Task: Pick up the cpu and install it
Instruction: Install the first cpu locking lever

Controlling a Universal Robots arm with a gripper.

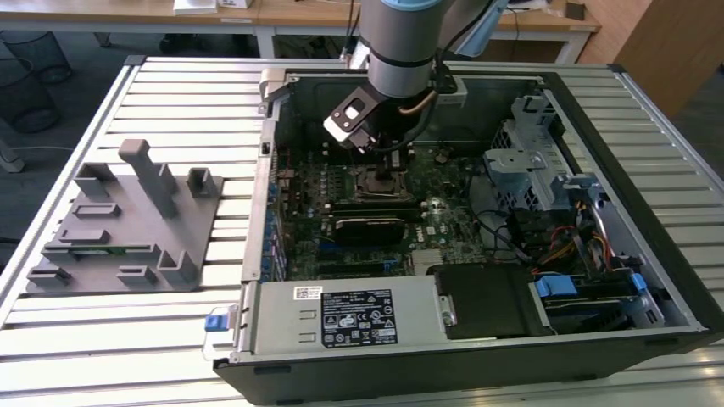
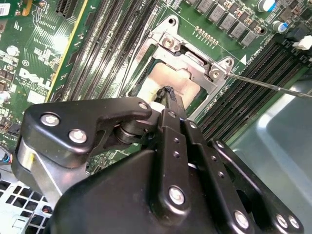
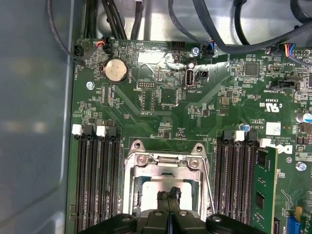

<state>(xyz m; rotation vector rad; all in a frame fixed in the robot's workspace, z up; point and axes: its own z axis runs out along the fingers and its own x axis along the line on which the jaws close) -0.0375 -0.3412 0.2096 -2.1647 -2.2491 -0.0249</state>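
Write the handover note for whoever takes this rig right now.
Gripper: shut, tips over the middle of the small flat silvery-grey square cpu.
Cpu: lies flat inside the metal frame of the motherboard socket, in the open black computer case.
Done: cpu is seated in the socket.
Left: check whether the tips touch the cpu and whether the frame is latched; neither can be told.

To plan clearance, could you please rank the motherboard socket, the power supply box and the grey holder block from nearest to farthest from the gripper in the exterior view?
1. motherboard socket: just under the gripper.
2. power supply box: low in the exterior view, centre.
3. grey holder block: far on the exterior view's left.
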